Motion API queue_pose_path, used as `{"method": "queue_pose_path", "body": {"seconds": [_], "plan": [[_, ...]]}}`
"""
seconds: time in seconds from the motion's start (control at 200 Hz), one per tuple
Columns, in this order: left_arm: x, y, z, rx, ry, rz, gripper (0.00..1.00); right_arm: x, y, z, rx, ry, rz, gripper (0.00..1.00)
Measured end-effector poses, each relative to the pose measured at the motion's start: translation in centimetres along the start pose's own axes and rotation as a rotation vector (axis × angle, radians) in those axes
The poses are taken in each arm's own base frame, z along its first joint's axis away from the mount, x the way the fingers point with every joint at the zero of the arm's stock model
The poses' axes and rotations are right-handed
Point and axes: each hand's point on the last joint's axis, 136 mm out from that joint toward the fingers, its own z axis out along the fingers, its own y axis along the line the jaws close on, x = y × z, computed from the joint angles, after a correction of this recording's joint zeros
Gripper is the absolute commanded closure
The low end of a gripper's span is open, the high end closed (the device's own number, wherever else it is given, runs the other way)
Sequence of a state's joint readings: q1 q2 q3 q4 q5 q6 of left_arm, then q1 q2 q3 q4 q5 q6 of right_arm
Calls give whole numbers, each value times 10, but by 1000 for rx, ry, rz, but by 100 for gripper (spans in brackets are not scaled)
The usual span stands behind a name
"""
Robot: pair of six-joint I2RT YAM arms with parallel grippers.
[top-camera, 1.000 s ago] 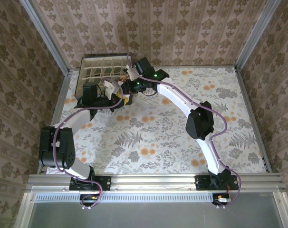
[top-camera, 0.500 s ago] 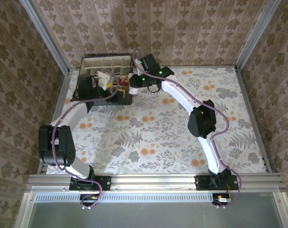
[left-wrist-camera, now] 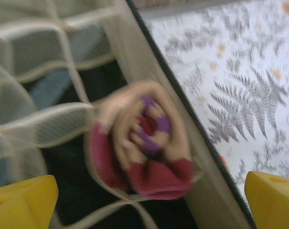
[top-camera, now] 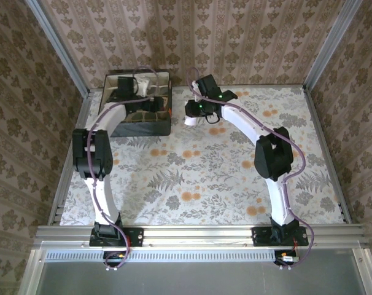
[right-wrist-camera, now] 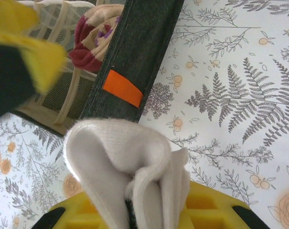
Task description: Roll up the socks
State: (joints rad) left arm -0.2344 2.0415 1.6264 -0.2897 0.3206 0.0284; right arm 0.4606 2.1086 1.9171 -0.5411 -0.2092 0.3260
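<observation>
**Divided storage box [top-camera: 146,128] on a fern-print surface [top-camera: 192,178]**

A dark fabric storage box sits at the far left corner of the surface, a pale cloth printed with grey ferns and orange flowers. Cream mesh dividers [left-wrist-camera: 49,119] split the box into small compartments, and an orange tag [right-wrist-camera: 122,88] marks its outer wall. Patterned brown wallpaper [top-camera: 235,37] rises behind; a metal rail [top-camera: 198,233] runs along the near edge

Left pincer [left-wrist-camera: 145,202] opened, tan sock roll [left-wrist-camera: 142,143] now in box [top-camera: 137,126]; right pincer [top-camera: 192,117] carried cream sock [right-wrist-camera: 130,162] rightward.
</observation>
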Motion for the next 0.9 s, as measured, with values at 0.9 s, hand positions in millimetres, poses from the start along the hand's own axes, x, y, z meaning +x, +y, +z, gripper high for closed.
{"method": "queue_pose_path", "body": {"seconds": [0.9], "plan": [[61,-250,1,260,117,234,0,23,-53,-133,146,-176,55,100]]}}
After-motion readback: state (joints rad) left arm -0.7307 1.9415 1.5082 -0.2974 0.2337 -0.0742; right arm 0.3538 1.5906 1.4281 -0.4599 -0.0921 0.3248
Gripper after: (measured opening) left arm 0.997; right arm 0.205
